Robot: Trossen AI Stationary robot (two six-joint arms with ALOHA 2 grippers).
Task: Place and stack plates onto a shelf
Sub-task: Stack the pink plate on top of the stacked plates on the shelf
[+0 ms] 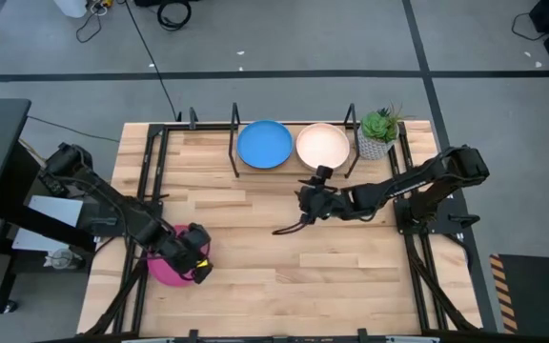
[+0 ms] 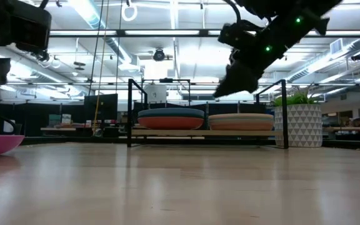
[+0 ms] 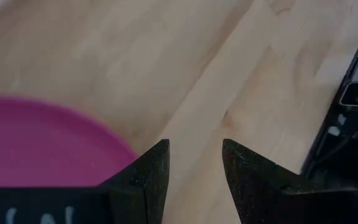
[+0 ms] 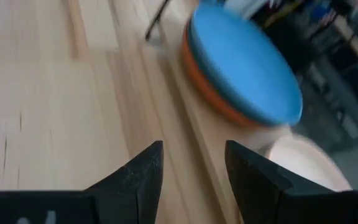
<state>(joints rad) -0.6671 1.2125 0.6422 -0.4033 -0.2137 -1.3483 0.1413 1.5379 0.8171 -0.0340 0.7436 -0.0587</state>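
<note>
Shelf (image 1: 294,171) at far edge of table (image 1: 284,276), centre-right, black rods round a wooden board. Two stacks on it, side by side, nearly touching: blue plate (image 1: 264,144) on top of left stack w/ orange plate (image 4: 205,83) directly under, seen in right wrist and low views; cream plate (image 1: 323,146) tops right stack. Potted plant (image 1: 378,132) just beside shelf's right end, near table's far right corner.

Right gripper (image 1: 307,202) in the air just in front of shelf, below cream stack in high view, clear of the board edge; jaws apart, holding nothing. Low view: well above table surface, higher than plate tops.

Magenta plate (image 1: 167,268) at near left of table, close to left edge rail. Left gripper (image 1: 198,264) right at plate's right rim, low over it; jaws spread, nothing between fingers (image 3: 151,177) in wrist view, plate rim just beside one finger. Can't tell if touching.

Wide bare wood through table centre and near right, between the two arms. Black frame rails along both side edges.
</note>
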